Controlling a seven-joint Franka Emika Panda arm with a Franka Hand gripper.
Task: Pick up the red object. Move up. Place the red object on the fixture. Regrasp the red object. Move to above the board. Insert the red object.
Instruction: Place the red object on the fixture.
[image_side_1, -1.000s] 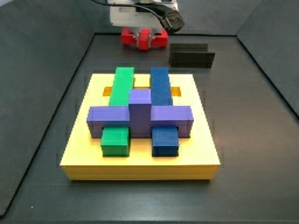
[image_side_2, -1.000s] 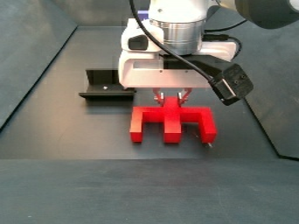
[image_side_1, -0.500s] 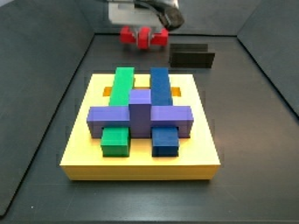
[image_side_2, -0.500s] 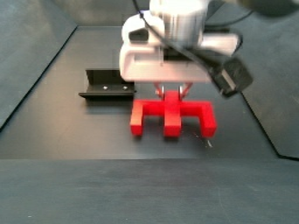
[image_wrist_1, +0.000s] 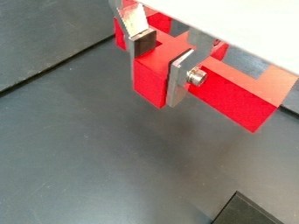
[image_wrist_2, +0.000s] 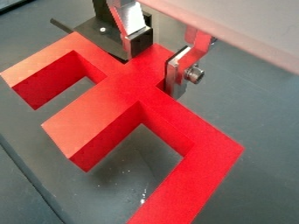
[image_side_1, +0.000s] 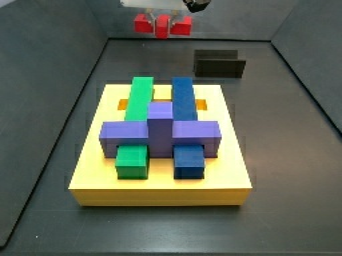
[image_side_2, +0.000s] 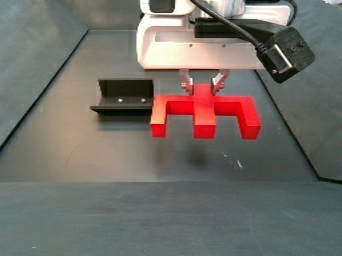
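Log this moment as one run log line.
phase: move up | gripper: shut on red object, lifted off floor | fixture: empty, beside | board: far end, untouched

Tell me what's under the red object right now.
Only bare dark floor lies under the red object, held clear by the gripper. The fixture stands beside it.
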